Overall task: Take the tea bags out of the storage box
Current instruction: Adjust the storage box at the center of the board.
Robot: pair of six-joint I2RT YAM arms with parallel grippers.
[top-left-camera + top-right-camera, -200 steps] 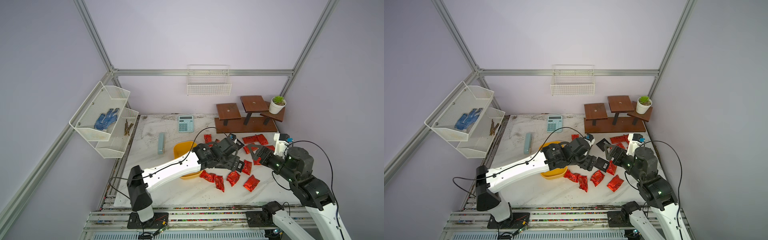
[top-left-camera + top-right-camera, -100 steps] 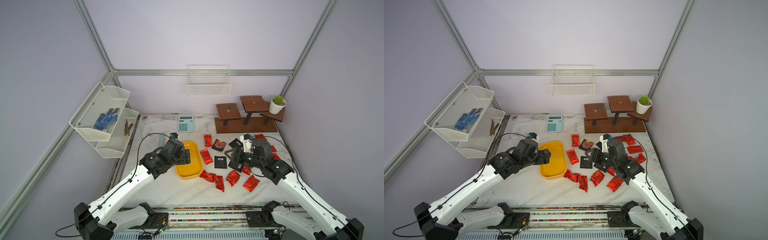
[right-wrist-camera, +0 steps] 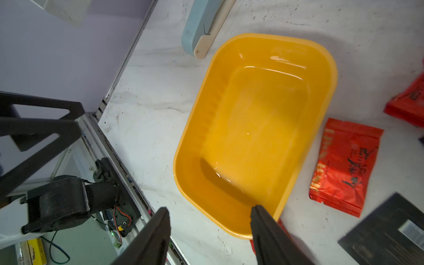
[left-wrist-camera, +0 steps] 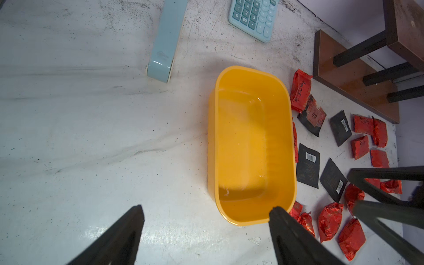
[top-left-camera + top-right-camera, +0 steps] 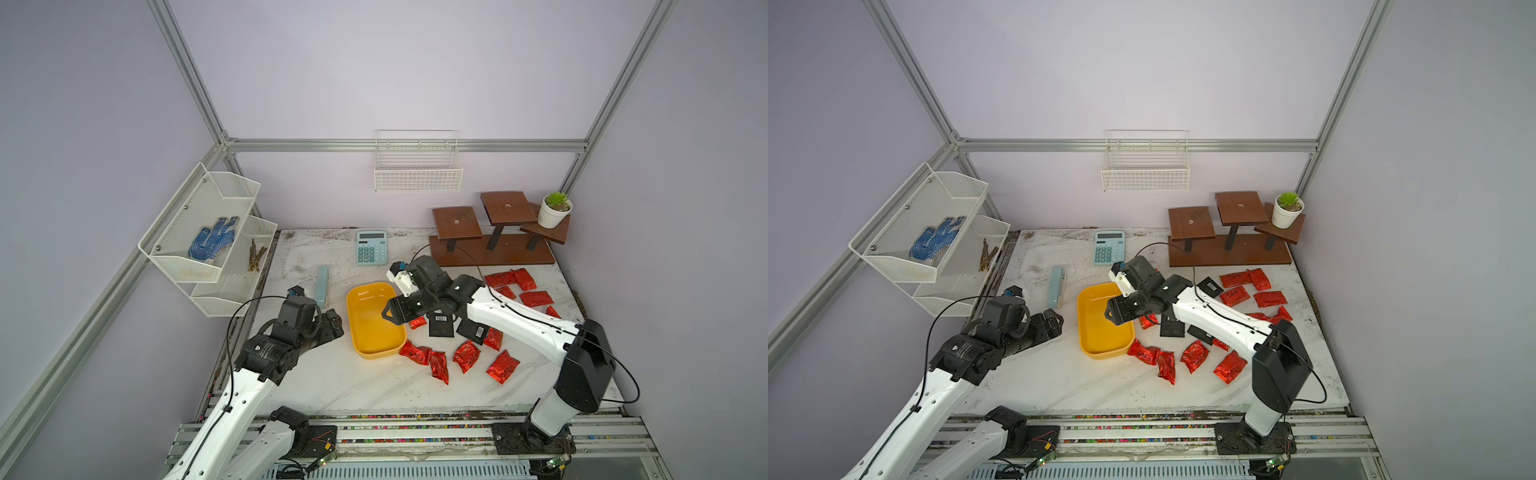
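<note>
The yellow box (image 4: 252,146) sits empty near the middle of the table (image 5: 332,386), its bare floor plain in both wrist views. The tea bags (image 5: 466,356), red foil and black alike, lie scattered on the table to its right, some touching its rim, others out toward the wooden stand (image 5: 494,253). My right gripper (image 5: 392,313) hangs over the box's right rim, jaws apart and gripping nothing. My left gripper (image 5: 336,326), spread wide and empty, hovers just left of the box. I judge the unloading done.
</note>
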